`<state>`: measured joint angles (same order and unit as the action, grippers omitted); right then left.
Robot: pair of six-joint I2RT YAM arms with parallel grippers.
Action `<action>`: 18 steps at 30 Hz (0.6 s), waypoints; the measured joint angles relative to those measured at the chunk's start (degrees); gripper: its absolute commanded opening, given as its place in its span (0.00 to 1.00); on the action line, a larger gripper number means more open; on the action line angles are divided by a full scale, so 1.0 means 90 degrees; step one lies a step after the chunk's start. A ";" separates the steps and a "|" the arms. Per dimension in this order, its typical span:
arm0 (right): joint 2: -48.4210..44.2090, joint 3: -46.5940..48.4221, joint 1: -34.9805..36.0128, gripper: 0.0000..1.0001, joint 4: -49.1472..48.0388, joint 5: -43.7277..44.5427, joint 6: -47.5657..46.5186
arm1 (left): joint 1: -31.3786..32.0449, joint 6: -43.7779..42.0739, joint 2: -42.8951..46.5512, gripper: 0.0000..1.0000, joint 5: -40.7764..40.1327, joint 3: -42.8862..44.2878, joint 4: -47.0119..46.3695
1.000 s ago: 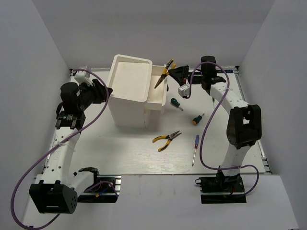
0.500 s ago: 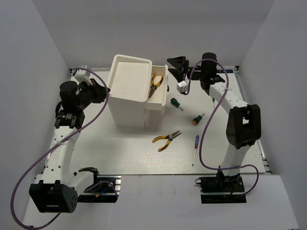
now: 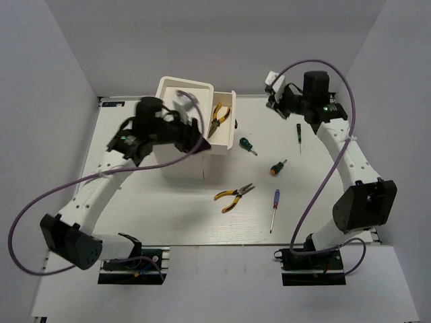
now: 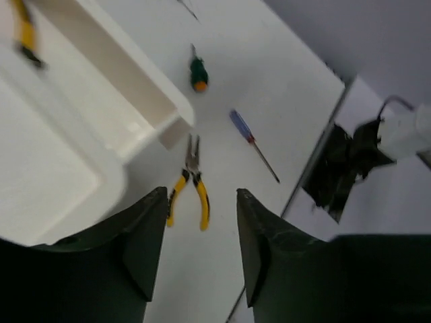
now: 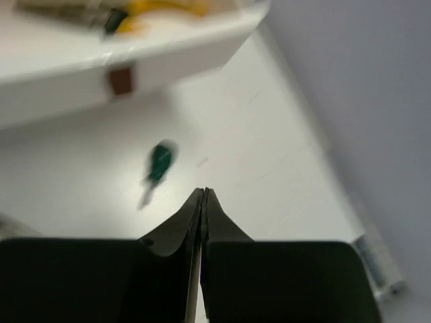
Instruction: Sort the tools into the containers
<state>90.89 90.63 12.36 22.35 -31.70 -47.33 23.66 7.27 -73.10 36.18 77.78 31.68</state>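
Note:
One yellow-and-black pliers [image 3: 217, 119] lies in the narrow white bin [image 3: 229, 142], beside the tall white bin [image 3: 176, 166]. A second pliers [image 3: 234, 196] [image 4: 192, 188] lies on the table. Near it are a green screwdriver [image 3: 246, 145] [image 5: 158, 165], an orange-green one [image 3: 276, 167] [image 4: 196, 70] and a blue-handled one [image 3: 275, 202] [image 4: 252, 141]. My left gripper [image 3: 194, 133] [image 4: 202, 195] hangs open and empty over the tall bin's right front corner. At the back right, my right gripper [image 3: 273, 105] [image 5: 204, 192] is shut on nothing, apart from the green screwdriver.
A thin dark tool [image 3: 300, 132] lies on the table at the right, below the right arm. The right arm's base [image 3: 310, 259] and its purple cable stand at the near edge. Grey walls close in the table at the back and sides.
The right gripper let the pliers drop into the narrow bin, drew back to the right and shut. The left arm swung from left of the tall bin to above it.

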 measured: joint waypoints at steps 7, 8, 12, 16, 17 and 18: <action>-0.0988 -0.3113 -0.0073 0.44 0.0738 0.0282 0.1256 | 0.3038 -0.0386 -0.1370 0.13 -0.1671 0.0503 0.1039; -0.0979 -0.3228 -0.0073 0.45 0.0833 0.0352 0.1321 | 0.3364 -0.0372 -0.1443 0.11 -0.1972 0.0425 0.1049; -0.1013 -0.3259 -0.0134 0.45 0.0838 0.0508 0.1472 | 0.4097 -0.0381 -0.1282 0.36 -0.3281 -0.0704 0.0658; -0.1214 -0.3393 -0.0267 0.45 0.0738 0.0580 0.1518 | 0.4148 -0.0267 -0.1260 0.56 -0.4299 -0.1511 0.0338; -0.1285 -0.3470 -0.0289 0.45 0.0719 0.0600 0.1525 | 0.4143 -0.0257 -0.1268 0.58 -0.4471 -0.1630 0.0228; -0.1331 -0.3538 -0.0308 0.47 0.0712 0.0607 0.1530 | 0.4141 -0.0257 -0.1297 0.58 -0.4622 -0.1719 0.0117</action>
<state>78.91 58.78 9.58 28.75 -26.24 -33.56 60.93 4.95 -84.77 -5.41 62.30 32.73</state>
